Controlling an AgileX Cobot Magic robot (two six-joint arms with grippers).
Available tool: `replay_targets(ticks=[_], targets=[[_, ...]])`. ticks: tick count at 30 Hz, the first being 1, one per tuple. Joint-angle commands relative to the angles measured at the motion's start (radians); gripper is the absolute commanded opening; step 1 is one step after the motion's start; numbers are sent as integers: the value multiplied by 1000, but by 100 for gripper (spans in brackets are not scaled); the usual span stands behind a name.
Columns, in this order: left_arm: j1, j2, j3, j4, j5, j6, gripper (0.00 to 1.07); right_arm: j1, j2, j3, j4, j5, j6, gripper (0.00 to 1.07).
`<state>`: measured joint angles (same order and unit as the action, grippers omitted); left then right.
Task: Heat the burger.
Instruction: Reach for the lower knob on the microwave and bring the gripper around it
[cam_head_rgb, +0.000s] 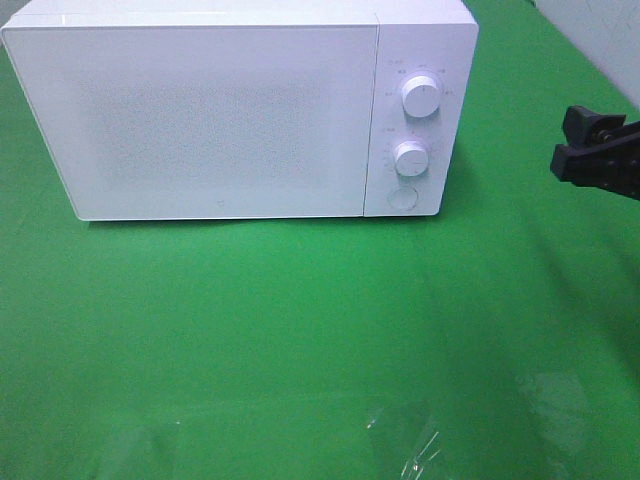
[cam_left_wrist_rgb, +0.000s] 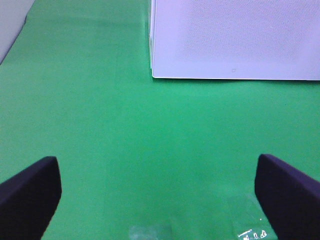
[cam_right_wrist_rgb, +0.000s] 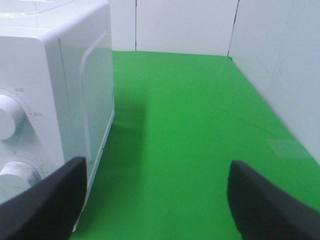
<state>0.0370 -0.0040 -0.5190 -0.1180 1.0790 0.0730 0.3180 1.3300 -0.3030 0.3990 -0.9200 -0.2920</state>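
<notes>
With the left gripper (cam_left_wrist_rgb: 156, 162) and right gripper (cam_right_wrist_rgb: 156, 164) both spread and empty, the microwave (cam_head_rgb: 200, 120) shut and no burger visible, the right one may clip the nearby dials (cam_head_rgb: 421, 97).

No text, brand or number can be read with certainty. On the microwave's control panel (cam_head_rgb: 420, 120), small grey markings are printed around the upper dial (cam_head_rgb: 421, 97), from about 9 o'clock over 12 to 3 o'clock, and around the lower dial (cam_head_rgb: 410, 157), mainly from 8 to 12 o'clock; all are too small to be made out. A tiny mark (cam_left_wrist_rgb: 232, 70) is seen at the lower edge of the microwave door (cam_left_wrist_rgb: 235, 35), illegible. Small white characters (cam_left_wrist_rgb: 252, 234) are seen on a clear film patch (cam_left_wrist_rgb: 247, 215) on the green cloth (cam_left_wrist_rgb: 125, 125), also unreadable.
</notes>
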Motion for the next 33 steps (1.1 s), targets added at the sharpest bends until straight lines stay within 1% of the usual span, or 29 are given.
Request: replay_targets(ticks=[1,3,4,5,6,8,9,10,11,12,13,15,16,17,20,21,22,24,29,31,33], targets=[[4,-23,3,-9,-10,-5,97,64,22,0,79,-75,-46,76],[4,-23,3,-9,-10,-5,97,185,70,0,187,-155,-60,76],[4,-23,3,-9,-10,-5,97,185,70,0,187,-155,-60,76],[4,-23,3,-9,-10,-5,97,215,82,0,219,-175,-63,76],[4,-23,3,-9,-10,-5,97,215,82,0,219,-175,-63,76],[4,-23,3,-9,-10,-5,97,320,135,0,334,-245,-69,76],[4,-23,3,-9,-10,-5,97,320,135,0,334,-245,-69,76],[4,-23,3,-9,-10,-5,97,378,164,0,394,-274,-71,76],[4,-23,3,-9,-10,-5,97,378,164,0,394,-274,-71,76],[4,-23,3,-9,-10,-5,97,407,175,0,420,-291,-71,76],[4,-23,3,-9,-10,-5,97,407,175,0,420,-291,-71,76],[4,-23,3,-9,-10,-5,97,507,223,-8,507,-334,-71,76],[4,-23,3,-9,-10,-5,97,507,223,-8,507,-334,-71,76],[4,-23,3,-9,-10,-5,97,546,246,-18,540,-351,-71,76],[4,-23,3,-9,-10,-5,97,561,254,-25,554,-356,-71,76],[4,-23,3,-9,-10,-5,97,591,271,-40,563,-363,-72,76],[4,-23,3,-9,-10,-5,97,591,271,-40,563,-363,-72,76],[4,-23,3,-9,-10,-5,97,622,309,-69,569,-364,-81,76],[4,-23,3,-9,-10,-5,97,629,337,-89,569,-364,-81,76],[4,-23,3,-9,-10,-5,97,629,378,-132,569,-364,-79,76],[4,-23,3,-9,-10,-5,97,629,399,-151,568,-362,-72,76]])
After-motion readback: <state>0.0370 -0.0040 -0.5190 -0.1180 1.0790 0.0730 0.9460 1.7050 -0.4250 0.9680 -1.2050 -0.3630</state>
